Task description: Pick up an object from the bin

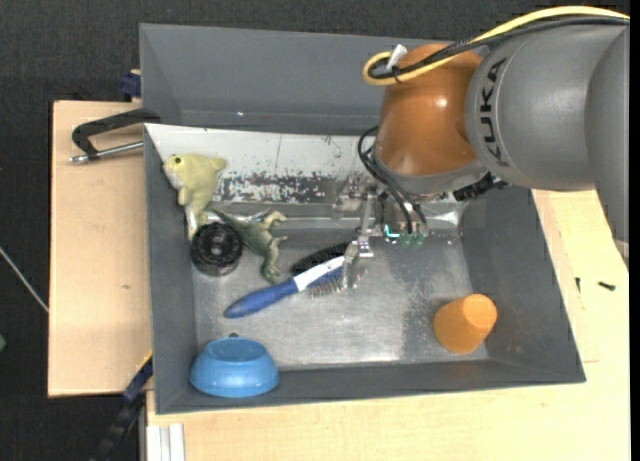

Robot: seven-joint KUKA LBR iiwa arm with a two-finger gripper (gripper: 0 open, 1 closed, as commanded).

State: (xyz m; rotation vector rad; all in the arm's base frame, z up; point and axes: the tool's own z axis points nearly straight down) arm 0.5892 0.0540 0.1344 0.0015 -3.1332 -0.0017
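In the scuffed grey bin [300, 69]: a blue brush [280, 292] with white head and dark bristles, a green dinosaur [262, 239], a pale yellow figure [197, 179], a black wheel [215, 247], a blue bowl [233, 367], an orange cup [465, 323].

So the bin [300, 74] was laid out like this: the brush [290, 289] lay slanted around mid-floor, handle running toward the front-left and bristle end toward the middle, with the pincer [362, 249] right at that bristle end. The dinosaur toy [262, 239] sat just behind the brush, and the small wheel [215, 247] was right beside it on the left. Behind those two, in the back-left corner, was the frog-like figure [197, 179]. The bowl [233, 367] sat front-left, and the cup [465, 322] lay tipped over front-right, well apart from the rest.
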